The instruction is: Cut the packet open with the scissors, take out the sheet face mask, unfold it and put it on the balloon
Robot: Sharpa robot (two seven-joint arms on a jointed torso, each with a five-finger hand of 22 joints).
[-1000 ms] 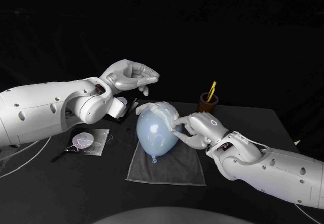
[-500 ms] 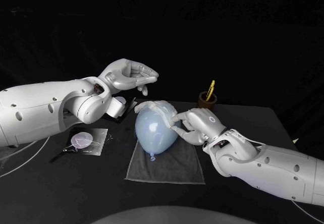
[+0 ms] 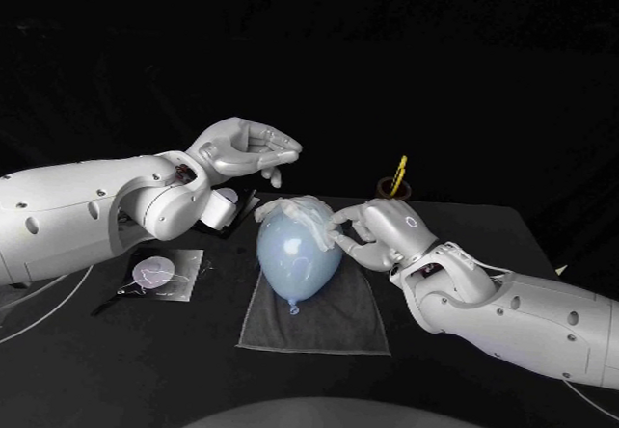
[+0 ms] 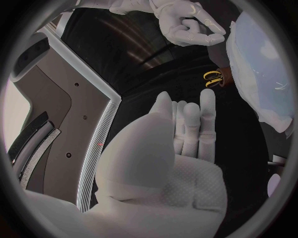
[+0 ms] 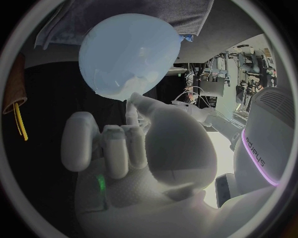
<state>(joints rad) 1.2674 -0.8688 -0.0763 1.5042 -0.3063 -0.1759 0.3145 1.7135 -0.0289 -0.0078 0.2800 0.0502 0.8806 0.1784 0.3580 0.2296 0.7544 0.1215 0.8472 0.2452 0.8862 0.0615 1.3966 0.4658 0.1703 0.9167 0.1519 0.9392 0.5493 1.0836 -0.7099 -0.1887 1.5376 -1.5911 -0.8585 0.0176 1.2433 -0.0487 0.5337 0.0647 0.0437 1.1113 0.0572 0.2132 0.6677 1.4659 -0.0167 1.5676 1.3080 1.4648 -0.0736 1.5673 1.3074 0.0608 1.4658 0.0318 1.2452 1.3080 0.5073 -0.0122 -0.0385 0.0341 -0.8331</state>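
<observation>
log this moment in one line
sheet mask: draped over wide end of balloon | balloon: lying on grey towel | right hand: fingertips on mask edge | left hand: raised, fingers curled, empty

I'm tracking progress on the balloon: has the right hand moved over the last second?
Yes. The right hand has shifted slightly and risen a little, with its fingertips still at the mask edge on the balloon.

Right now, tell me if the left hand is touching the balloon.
No, the left hand hangs raised above the table, apart from the balloon.
</observation>
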